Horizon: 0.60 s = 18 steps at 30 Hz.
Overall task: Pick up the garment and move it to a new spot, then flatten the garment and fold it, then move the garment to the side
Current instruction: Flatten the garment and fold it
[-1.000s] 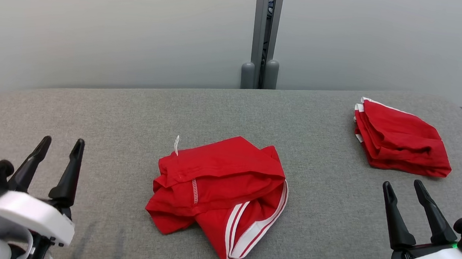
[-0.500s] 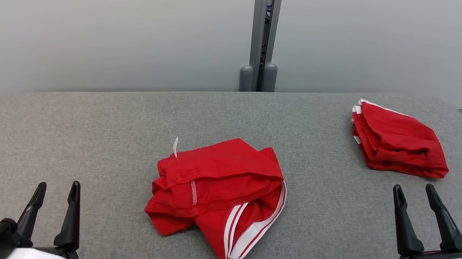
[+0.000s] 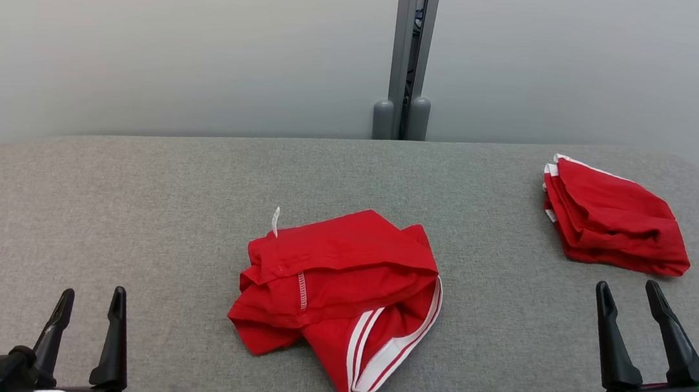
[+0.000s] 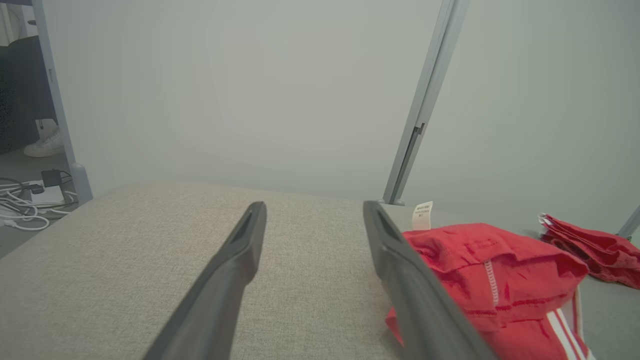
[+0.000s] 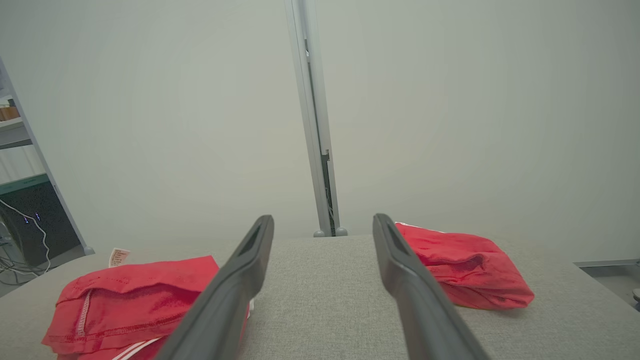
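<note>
A crumpled red garment (image 3: 339, 292) with white stripes and a small white tag lies in the middle of the grey padded table (image 3: 128, 199). It appears at the right of the left wrist view (image 4: 495, 280) and at the lower left of the right wrist view (image 5: 135, 295). My left gripper (image 3: 92, 294) is open near the table's front left, well apart from the garment, and its open fingers frame bare table in its own view (image 4: 314, 205). My right gripper (image 3: 628, 287) is open at the front right with nothing between its fingers (image 5: 324, 218).
A second red garment (image 3: 617, 217), folded, rests at the table's back right, just beyond my right gripper (image 5: 465, 270). A grey partition post (image 3: 409, 53) stands behind the table. Cables (image 4: 25, 205) and a person's shoe (image 4: 45, 145) are on the floor to the left.
My left gripper has dropped towards the bottom edge of the head view, and the right one a little. The camera shifted slightly. The garments lie as before.
</note>
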Motion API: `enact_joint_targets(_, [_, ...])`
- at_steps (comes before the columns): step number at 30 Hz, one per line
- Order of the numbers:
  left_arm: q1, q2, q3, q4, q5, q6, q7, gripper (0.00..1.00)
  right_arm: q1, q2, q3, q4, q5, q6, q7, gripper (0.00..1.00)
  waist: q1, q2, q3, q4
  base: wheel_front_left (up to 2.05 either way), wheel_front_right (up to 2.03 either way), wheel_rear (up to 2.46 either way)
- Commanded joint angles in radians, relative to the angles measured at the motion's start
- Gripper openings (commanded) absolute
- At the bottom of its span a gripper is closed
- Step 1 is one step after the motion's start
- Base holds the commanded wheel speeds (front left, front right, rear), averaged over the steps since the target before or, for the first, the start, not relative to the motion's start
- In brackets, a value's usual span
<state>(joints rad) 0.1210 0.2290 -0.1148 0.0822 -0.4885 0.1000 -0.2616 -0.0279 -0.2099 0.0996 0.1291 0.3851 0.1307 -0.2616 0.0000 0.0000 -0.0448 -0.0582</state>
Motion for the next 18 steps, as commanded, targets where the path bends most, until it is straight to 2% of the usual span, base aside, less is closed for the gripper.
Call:
enact_joint_targets(1, [0.009,-0.006,0.008,0.007,0.012,-0.01,-0.005,1.0,0.013,-0.001,-0.007,-0.007,0.002,0.0,-0.004,1.0,0.0,0.0,-0.001,0.001,0.0,0.0,0.0])
enact_joint_targets(18, [-0.005,-0.041,0.044,0.04,0.059,-0.046,-0.005,1.0,0.011,-0.004,-0.002,0.001,0.01,0.0,-0.004,1.0,0.0,0.0,-0.002,0.009,0.0,0.0,0.0])
